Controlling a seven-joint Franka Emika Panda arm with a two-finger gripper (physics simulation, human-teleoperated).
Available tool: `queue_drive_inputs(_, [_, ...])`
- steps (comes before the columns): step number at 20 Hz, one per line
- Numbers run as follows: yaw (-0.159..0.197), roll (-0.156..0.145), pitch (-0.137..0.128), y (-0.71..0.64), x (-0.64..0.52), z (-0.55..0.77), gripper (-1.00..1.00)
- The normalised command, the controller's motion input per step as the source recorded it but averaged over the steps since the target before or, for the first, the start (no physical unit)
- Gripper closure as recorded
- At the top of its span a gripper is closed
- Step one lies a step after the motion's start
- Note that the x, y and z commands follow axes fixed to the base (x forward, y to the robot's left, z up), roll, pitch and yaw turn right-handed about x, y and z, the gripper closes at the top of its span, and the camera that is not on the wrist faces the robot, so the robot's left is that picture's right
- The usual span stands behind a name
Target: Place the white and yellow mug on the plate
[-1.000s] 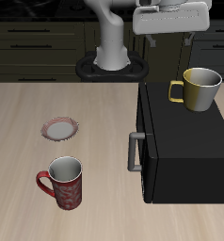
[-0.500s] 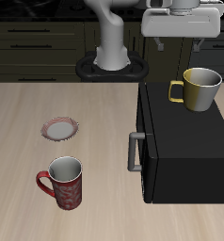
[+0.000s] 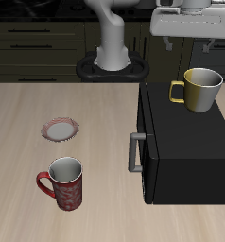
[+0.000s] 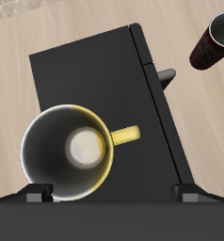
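The white and yellow mug [image 3: 201, 90] stands upright on top of a black box [image 3: 185, 142], its handle pointing toward the table's middle. In the wrist view I look straight down into the mug [image 4: 72, 151], which has a pale inside and a yellow handle. My gripper [image 3: 188, 42] hangs open well above the mug, a little behind it, holding nothing. In the wrist view the gripper [image 4: 112, 194] has its fingertips [image 4: 37, 194] spread wide apart. The plate [image 3: 60, 128], small with a reddish-brown rim, lies on the wooden table away from the box.
A red speckled mug [image 3: 62, 182] stands near the table's front edge, in front of the plate, and also shows in the wrist view [image 4: 216, 42]. The black box has a door handle [image 3: 134, 151] on its side facing the plate. The robot's base [image 3: 111, 59] sits behind.
My gripper has slid sideways, away from the robot's base, to a spot more nearly above the white and yellow mug. The mugs and plate have not moved.
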Motion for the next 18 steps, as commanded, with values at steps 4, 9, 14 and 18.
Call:
queue_drive_inputs(4, [-0.034,-0.031,0.009,-0.06,0.11,-0.09,-1.00])
queue_drive_inputs(9, [-0.005,0.006,0.029,0.01,0.08,-0.23,-1.00])
queue_drive_inputs(14, [-0.027,-0.014,0.062,-0.04,0.12,-0.30,-1.00])
queue_drive_inputs(18, [0.015,0.004,0.020,0.06,0.01,-0.29,-1.00])
